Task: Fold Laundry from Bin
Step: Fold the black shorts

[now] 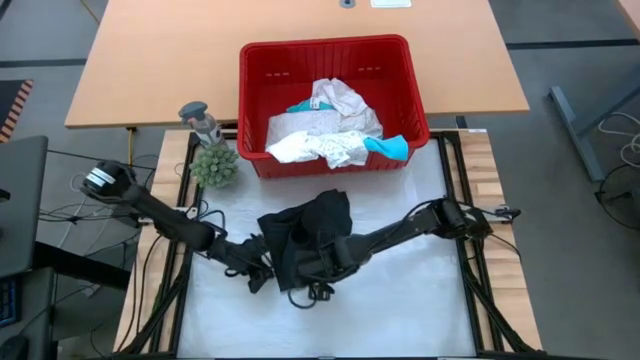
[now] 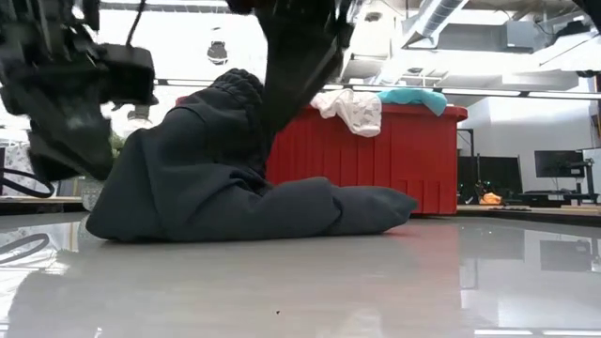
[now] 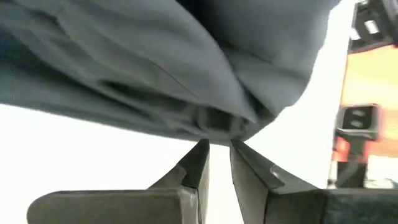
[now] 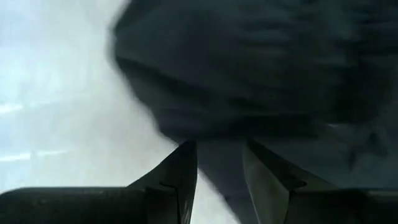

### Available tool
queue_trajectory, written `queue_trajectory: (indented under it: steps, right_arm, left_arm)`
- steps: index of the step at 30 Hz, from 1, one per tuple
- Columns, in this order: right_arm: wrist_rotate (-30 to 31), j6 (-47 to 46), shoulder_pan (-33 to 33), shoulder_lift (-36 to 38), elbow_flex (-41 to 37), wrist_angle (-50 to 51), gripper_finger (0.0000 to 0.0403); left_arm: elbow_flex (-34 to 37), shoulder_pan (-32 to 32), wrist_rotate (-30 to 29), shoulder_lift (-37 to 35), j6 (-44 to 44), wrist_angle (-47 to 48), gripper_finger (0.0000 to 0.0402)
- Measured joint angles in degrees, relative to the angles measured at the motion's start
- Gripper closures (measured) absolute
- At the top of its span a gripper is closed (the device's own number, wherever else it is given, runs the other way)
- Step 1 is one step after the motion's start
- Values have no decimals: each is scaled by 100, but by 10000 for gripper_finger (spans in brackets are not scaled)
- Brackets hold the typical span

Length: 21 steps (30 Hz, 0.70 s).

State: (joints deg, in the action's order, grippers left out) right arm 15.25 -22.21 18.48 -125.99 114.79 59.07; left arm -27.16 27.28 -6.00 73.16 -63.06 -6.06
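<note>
High view first: I have the black garment [image 1: 305, 235] lying crumpled near the middle of the white tabletop [image 1: 410, 310], just in front of the red bin [image 1: 330, 105], which sits at the far edge. Both arms reach in over it from the two side edges. My left gripper [image 1: 268, 268] is at the garment's left near side, and my right gripper [image 1: 325, 262] is over its near middle.

From the left wrist view, my left gripper [image 3: 217, 149] has its fingers [image 3: 198, 165] only a narrow slit apart, their tips right at a folded hem of the black cloth; I see no fabric pinched between them. From the right wrist view, my right gripper [image 4: 219, 149] stands partly open, and dark cloth fills the gap between its fingers [image 4: 183, 165]; I cannot tell whether it has real hold of that cloth.

Low view shows the garment [image 2: 216, 178] bunched up into a peak under the arms, with its lower part spread flat on the tabletop toward the right edge.

Inside the bin, the white lacy pieces [image 1: 320, 135] are heaped together, with a teal one [image 1: 392, 147] showing beside them toward the right wall. A small green plant [image 1: 214, 166] stands off the bin's near left corner.
</note>
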Motion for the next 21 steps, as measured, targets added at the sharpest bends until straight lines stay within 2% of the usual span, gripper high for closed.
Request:
queue_trajectory:
  steps: [4,6,9,11,14,17,21]
  right_arm:
    - [-3,138,-95,134,1,129,251]
    - [-11,160,-96,271,1,208,251]
    - [19,183,-90,493,3,407,254]
    - [129,192,-90,583,5,529,257]
    - [249,231,-96,647,5,693,262]
    - [273,268,-131,673,5,904,268]
    - [273,277,-161,748,1,1318,274]
  left_arm:
    - [-4,320,-229,-899,60,-134,373]
    - [-4,610,-892,-1310,460,-386,385]
    - [-13,1167,-2160,-1555,1627,-1406,399]
    - [-15,1394,-2610,-1408,2229,-2046,400]
    - [-115,1469,-2557,-882,2679,-2592,401]
    - [-578,1472,-2569,-268,2791,-2306,401]
    - [-1435,1404,-2963,568,3121,-1224,401]
